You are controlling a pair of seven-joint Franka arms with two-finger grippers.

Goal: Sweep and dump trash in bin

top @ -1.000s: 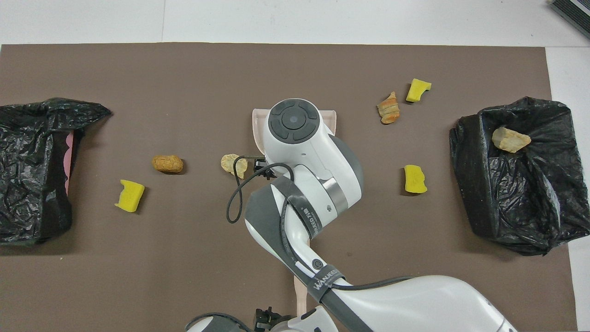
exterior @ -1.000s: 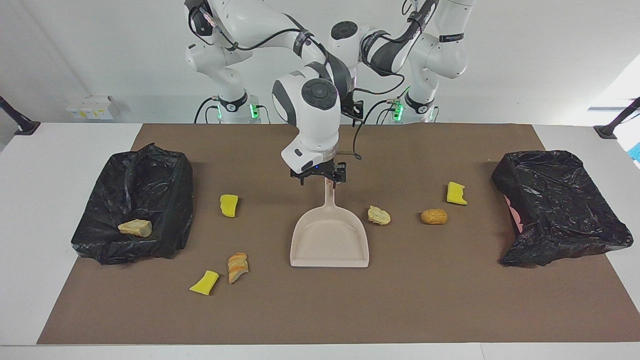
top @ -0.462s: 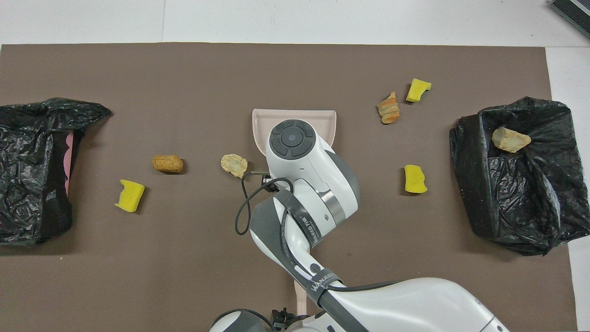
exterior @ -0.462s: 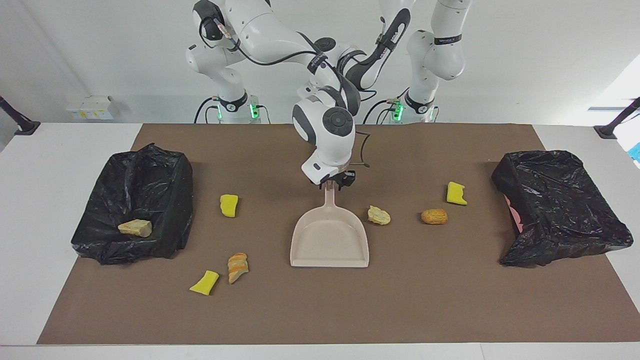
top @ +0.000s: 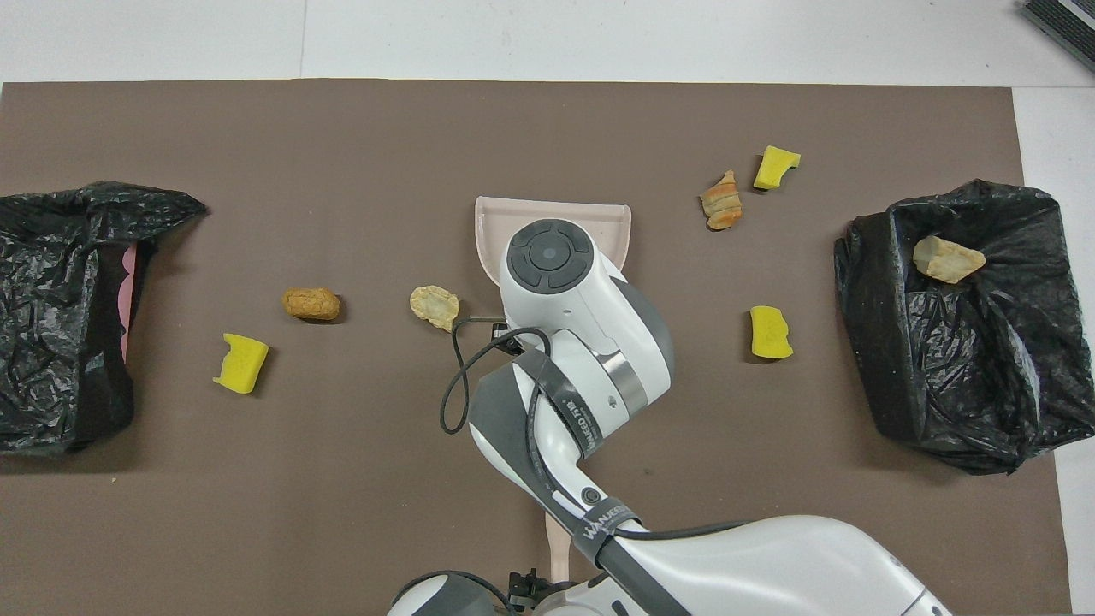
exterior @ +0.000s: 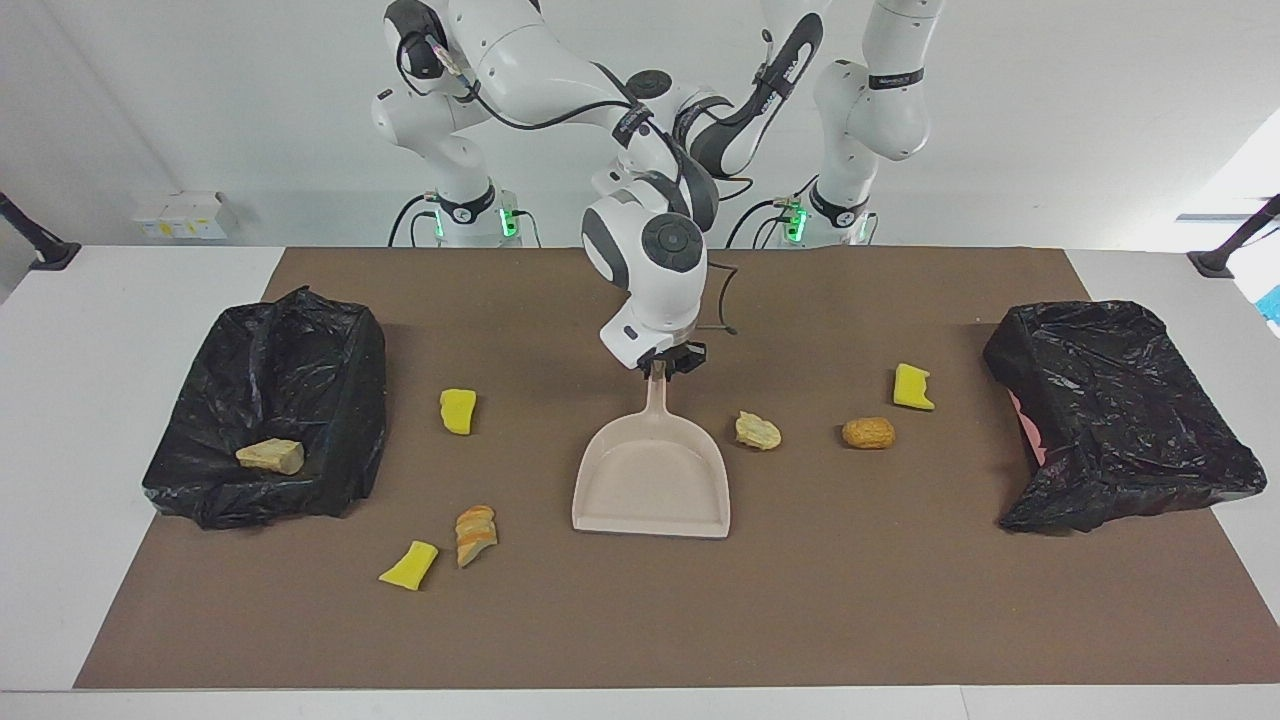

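Observation:
The beige dustpan [exterior: 650, 480] lies mid-table, its mouth away from the robots; its edge shows in the overhead view [top: 556, 214]. My right gripper [exterior: 662, 366] is shut on the tip of its handle, and is hidden under the arm in the overhead view. Trash lies loose on both sides. A bread piece [exterior: 758, 430], a brown lump [exterior: 868, 432] and a yellow chunk [exterior: 912, 387] lie toward the left arm's end. Two yellow chunks [exterior: 458, 411] [exterior: 408, 565] and a bread slice [exterior: 475, 533] lie toward the right arm's end. My left gripper [top: 522, 590] is closing on a beige stick near the robots.
A black-bagged bin [exterior: 270, 400] at the right arm's end holds one bread piece [exterior: 270, 456]. A second black-bagged bin [exterior: 1110, 410] stands at the left arm's end. A beige stick [top: 556, 547] shows at the left gripper. A brown mat [exterior: 640, 620] covers the table.
My right gripper came down and closed on the dustpan handle. The dustpan has shifted slightly toward the right arm's end. The left arm came down.

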